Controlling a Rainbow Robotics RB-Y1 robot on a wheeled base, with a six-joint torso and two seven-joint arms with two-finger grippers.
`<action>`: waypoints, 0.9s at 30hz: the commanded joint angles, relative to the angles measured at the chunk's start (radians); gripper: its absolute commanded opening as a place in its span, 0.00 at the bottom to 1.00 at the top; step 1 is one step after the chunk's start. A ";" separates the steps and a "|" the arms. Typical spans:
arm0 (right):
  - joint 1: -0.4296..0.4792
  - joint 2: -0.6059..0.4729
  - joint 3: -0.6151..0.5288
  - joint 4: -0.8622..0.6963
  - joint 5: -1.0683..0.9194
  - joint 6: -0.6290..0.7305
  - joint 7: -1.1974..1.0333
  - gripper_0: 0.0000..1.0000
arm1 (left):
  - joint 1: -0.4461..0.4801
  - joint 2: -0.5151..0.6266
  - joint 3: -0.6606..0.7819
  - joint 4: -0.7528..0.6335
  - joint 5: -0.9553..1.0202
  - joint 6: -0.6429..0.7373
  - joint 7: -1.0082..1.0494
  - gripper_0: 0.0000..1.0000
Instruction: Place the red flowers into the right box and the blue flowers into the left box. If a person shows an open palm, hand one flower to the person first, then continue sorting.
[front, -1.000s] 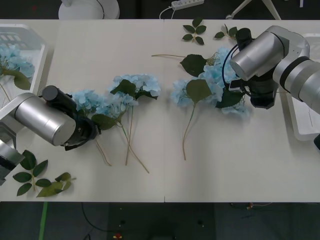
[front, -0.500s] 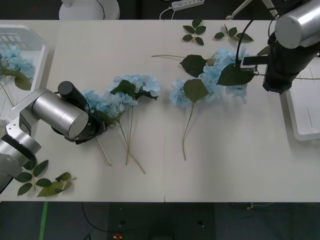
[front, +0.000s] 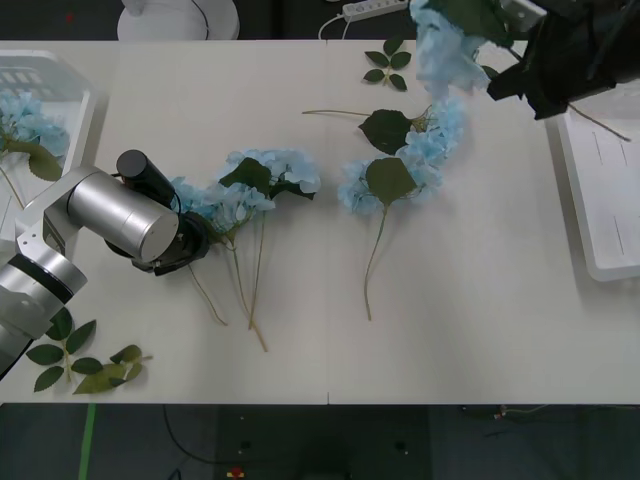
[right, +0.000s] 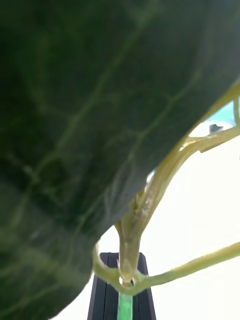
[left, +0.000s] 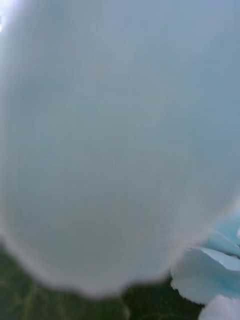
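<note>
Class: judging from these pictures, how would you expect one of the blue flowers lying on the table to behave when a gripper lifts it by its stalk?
The blue flowers probably feel light: thin stalks, fluffy blossoms. Likely top-heavy, so a blossom may droop or swing. Where the clusters lie tangled together, a neighbour may drag along.

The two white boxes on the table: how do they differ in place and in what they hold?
The left box sits at the table's far left edge and holds blue flowers with a green leaf. The right box sits at the right edge, and the part of its base that shows is bare. The right arm, carrying a blue stem, partly covers the right box; the left arm partly covers the left box. Both are white trays with raised rims.
</note>
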 joint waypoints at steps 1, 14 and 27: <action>0.004 0.051 0.008 -0.045 -0.167 -0.126 0.039 0.00 | 0.036 -0.010 -0.022 0.069 -0.079 0.002 -0.037 0.00; 0.004 0.238 0.054 -0.108 -0.474 -0.447 0.045 0.00 | 0.036 0.148 0.126 -0.072 -0.105 0.130 -0.175 0.00; -0.007 0.399 0.218 -0.172 -0.534 -0.826 0.039 0.00 | -0.053 0.426 0.360 -0.238 0.082 0.381 -0.385 0.00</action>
